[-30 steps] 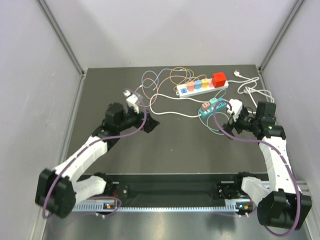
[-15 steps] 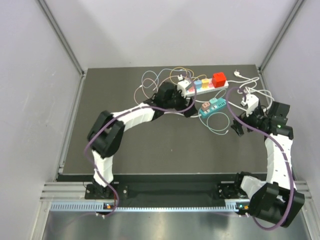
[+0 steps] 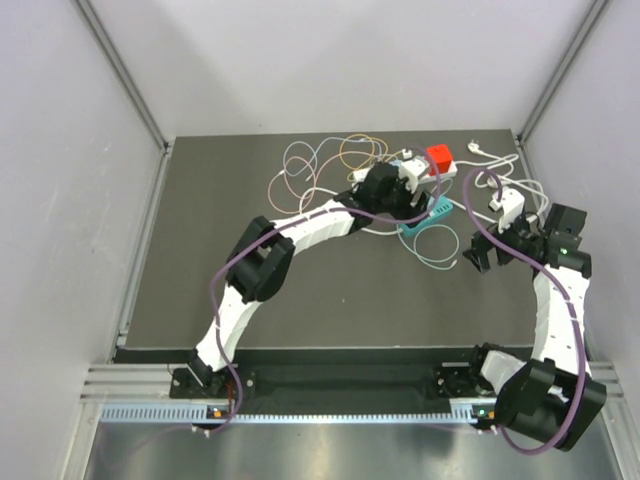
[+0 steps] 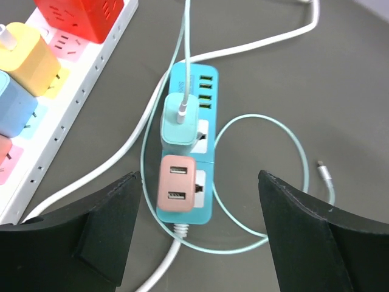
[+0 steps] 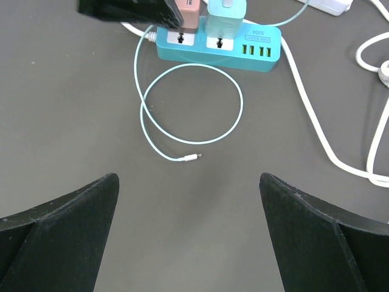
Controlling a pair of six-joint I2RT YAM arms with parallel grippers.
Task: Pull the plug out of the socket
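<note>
A teal socket strip (image 4: 185,217) lies on the dark table with a mint plug (image 4: 179,118) and a pink plug (image 4: 176,182) seated in it. My left gripper (image 4: 200,225) is open and hovers just above the strip, with the pink plug between and slightly ahead of its fingers, touching nothing. In the top view the left gripper (image 3: 415,203) covers part of the teal strip (image 3: 434,211). My right gripper (image 5: 188,225) is open and empty, set back from the teal strip (image 5: 243,45), to the right in the top view (image 3: 478,256).
A white power strip (image 4: 67,91) beside the teal one carries a red cube (image 4: 82,18), a yellow plug (image 4: 24,58) and a blue plug (image 4: 12,106). A mint cable loop (image 5: 191,103) and white cords (image 5: 316,121) lie near. Coloured cable coils (image 3: 310,165) lie at the back.
My left arm has swung from the left side across to the right and now reaches over the teal strip. My right gripper has backed away to the right.
</note>
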